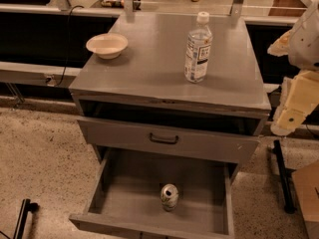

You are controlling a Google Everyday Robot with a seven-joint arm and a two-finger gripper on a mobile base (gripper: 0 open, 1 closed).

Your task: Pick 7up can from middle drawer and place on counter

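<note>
Grey counter above, middle drawer open below.
The 7up can stands upright on its floor, down-left of our gripper by the counter's right edge; open or closed we cannot tell.
</note>
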